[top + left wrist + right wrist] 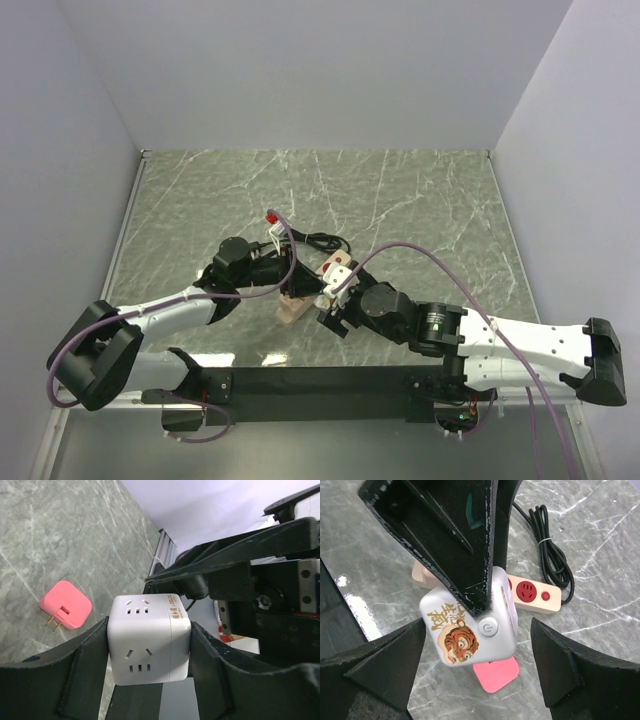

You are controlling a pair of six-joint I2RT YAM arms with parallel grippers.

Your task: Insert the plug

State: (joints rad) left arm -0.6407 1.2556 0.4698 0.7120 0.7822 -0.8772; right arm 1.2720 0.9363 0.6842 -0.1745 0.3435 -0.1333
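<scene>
My left gripper (149, 647) is shut on a white cube socket (149, 630) and holds it above the table. In the right wrist view the cube (470, 630) shows a tiger sticker and a power button, with the left fingers (455, 540) clamping it from above. A pink plug (65, 605) with two brass prongs lies flat on the marble, just under the cube (496, 674). My right gripper (477, 625) is open, its fingers wide on either side of the cube and touching nothing. In the top view both grippers, left (303, 280) and right (330, 303), meet at mid-table.
A beige power strip (535, 594) with red sockets and a red switch lies just behind the cube; it also shows in the top view (293, 308). Its coiled black cable (551, 555) trails beyond it. White walls surround the marble table (420, 200).
</scene>
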